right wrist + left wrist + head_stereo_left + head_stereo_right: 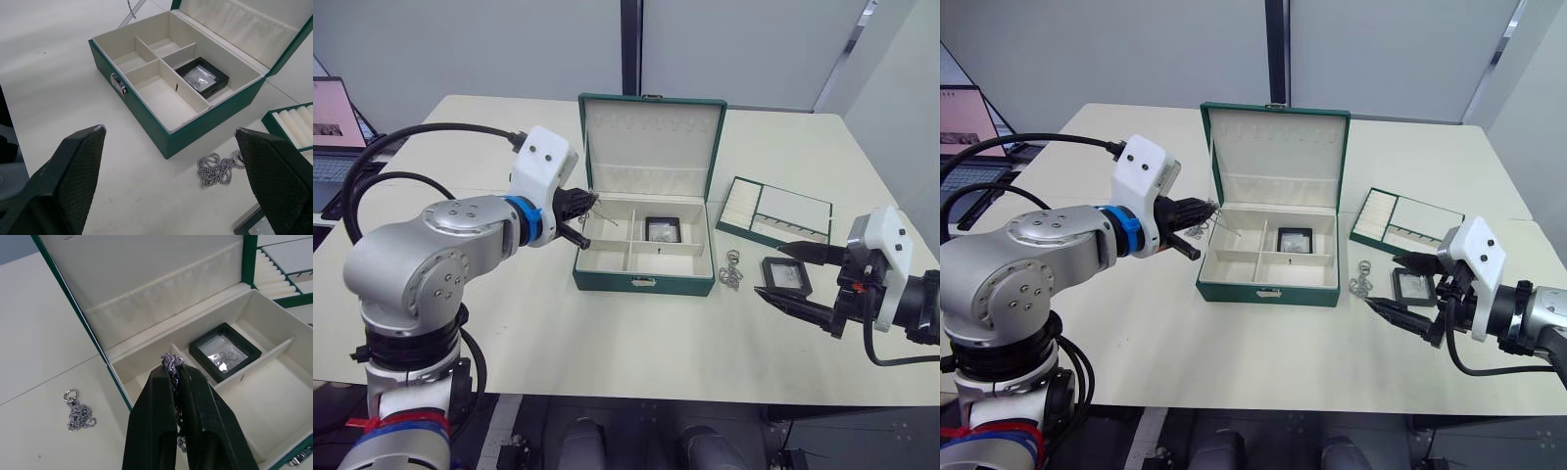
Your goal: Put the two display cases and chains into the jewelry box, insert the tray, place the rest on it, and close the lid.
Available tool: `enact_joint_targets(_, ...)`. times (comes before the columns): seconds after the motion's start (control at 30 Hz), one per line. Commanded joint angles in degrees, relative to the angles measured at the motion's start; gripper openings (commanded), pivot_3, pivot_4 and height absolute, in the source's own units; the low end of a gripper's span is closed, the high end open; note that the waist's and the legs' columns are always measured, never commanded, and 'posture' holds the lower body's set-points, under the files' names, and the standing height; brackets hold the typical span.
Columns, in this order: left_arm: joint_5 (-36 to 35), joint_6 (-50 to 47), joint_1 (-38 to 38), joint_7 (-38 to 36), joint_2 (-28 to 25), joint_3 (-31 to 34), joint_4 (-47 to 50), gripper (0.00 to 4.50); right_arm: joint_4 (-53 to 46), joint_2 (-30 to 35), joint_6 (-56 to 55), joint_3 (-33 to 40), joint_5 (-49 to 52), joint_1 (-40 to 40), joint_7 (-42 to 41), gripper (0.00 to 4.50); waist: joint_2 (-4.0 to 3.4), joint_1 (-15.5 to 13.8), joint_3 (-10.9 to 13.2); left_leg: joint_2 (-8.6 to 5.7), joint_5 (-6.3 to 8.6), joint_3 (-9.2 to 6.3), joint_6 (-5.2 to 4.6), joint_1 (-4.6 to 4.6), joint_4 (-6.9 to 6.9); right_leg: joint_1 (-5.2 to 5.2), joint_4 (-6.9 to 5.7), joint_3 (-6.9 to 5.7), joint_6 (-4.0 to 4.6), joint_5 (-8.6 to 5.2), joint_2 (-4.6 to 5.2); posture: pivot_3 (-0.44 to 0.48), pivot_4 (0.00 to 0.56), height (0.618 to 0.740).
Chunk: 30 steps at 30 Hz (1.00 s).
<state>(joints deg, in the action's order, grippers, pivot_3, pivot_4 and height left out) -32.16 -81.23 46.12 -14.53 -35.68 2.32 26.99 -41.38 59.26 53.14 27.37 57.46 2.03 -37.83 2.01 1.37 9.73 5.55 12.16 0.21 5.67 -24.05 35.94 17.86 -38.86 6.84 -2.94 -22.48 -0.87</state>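
Open jewelry box [646, 277] on a pale cream table [558, 343], with both grippers beside it.

The table stands before a plain grey wall with a dark vertical strip; a laptop [335, 127] sits off the table at about 10 o'clock. The lid [652, 137] stands upright behind the box. One display case [663, 230] lies in the box's rear right compartment; the second display case [787, 275] rests on the table at 3 o'clock from the box. The tray [775, 211] lies at about 2 o'clock from the box. The left gripper [177, 377], at the box's left rear edge, is closed tight on a chain [172, 363]. Another chain [78, 411] lies on the table just left of the box, and a third [731, 271] near its front right corner. The right gripper [785, 269] is spread wide and empty, its fingers in the air well above the table.
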Motion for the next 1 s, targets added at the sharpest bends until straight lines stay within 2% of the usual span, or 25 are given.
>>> enact_joint_targets(0.03, 3.1, 5.4, 1.6, -0.5, 0.7, -3.1, -2.6, 0.03, -1.6, 0.8, -0.3, 2.6, 0.6, -0.6, -0.3, 4.50, 0.00, 0.0, 0.0, 0.00, 0.00, 0.00, 0.00, 0.00, 0.00, 0.01, 0.00, 0.00, 0.00, 0.00, 0.00, 0.000, 0.150, 0.740)
enact_joint_targets(0.2, 7.8, 13.1, 2.3, -1.4, 3.4, -8.3, -9.3, 0.03, -2.6, 0.1, -0.6, 2.1, 1.5, -0.8, 0.6, 4.50, 0.00, -0.2, 0.0, -0.01, -0.01, 0.01, 0.01, -0.01, 0.01, -0.01, 0.00, 0.00, 0.00, 0.00, 0.01, 0.000, 0.150, 0.740)
enact_joint_targets(0.5, 14.3, 24.2, 4.1, -4.7, 6.3, -12.5, -20.5, 0.03, -3.4, -0.2, -0.4, 2.8, 4.1, -0.6, 3.0, 4.50, 0.00, -0.4, 0.0, -0.02, -0.01, 0.04, 0.01, -0.01, 0.02, -0.01, 0.00, 0.02, 0.00, 0.00, 0.01, 0.000, 0.150, 0.740)
enact_joint_targets(1.0, 21.5, 31.5, 5.4, -8.8, 10.9, -15.0, -29.9, 0.03, -3.5, -0.5, 0.4, -0.3, 10.6, 4.6, 13.3, 4.50, -0.01, -0.6, 0.0, -0.02, -0.01, 0.04, 0.01, -0.05, 0.02, 0.01, -0.02, 0.01, 0.00, 0.00, 0.01, 0.000, 0.150, 0.740)
